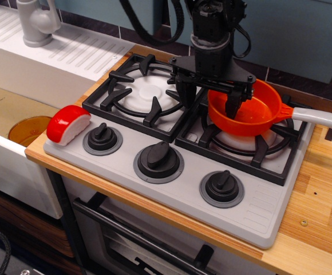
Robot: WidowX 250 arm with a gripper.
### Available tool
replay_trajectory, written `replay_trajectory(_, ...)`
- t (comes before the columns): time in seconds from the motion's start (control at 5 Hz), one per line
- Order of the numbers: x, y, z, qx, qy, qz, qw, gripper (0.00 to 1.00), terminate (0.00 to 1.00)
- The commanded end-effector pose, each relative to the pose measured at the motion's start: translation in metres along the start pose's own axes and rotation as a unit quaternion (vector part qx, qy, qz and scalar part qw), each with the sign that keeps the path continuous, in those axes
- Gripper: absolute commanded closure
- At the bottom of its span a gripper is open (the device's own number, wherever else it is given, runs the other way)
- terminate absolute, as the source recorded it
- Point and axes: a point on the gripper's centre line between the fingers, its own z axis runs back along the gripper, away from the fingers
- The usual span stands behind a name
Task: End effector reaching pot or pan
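The shiny orange-red saucepan (252,117) sits on the right burner grate, its light grey handle (320,118) pointing right. My black gripper (210,106) hangs from a dark grey wrist above the stove. It is open and straddles the pan's left rim. The right prong (233,105) is inside the pan and the left prong (187,96) is outside it, over the gap between the burners. Whether the prongs touch the rim cannot be told.
A grey toy stove (172,166) with three black knobs stands on a wooden counter (320,189). A red-and-white rounded toy (67,123) lies at the stove's left corner. An amber bowl (28,129) sits in the sink on the left. A grey faucet (37,22) stands at the back left.
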Motion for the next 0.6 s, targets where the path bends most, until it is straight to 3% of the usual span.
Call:
replay_trajectory(0.0,0.0092,-0.0031,0.0119,-0.004,-0.021,-0.002,0.9998,0.00,0.00)
replay_trajectory(0.2,0.0092,-0.0031,0.0119,-0.004,-0.021,-0.002,0.9998,0.00,0.00)
replay_trajectory(0.4,0.0092,-0.0031,0.0119,-0.004,-0.021,-0.002,0.9998,0.00,1.00)
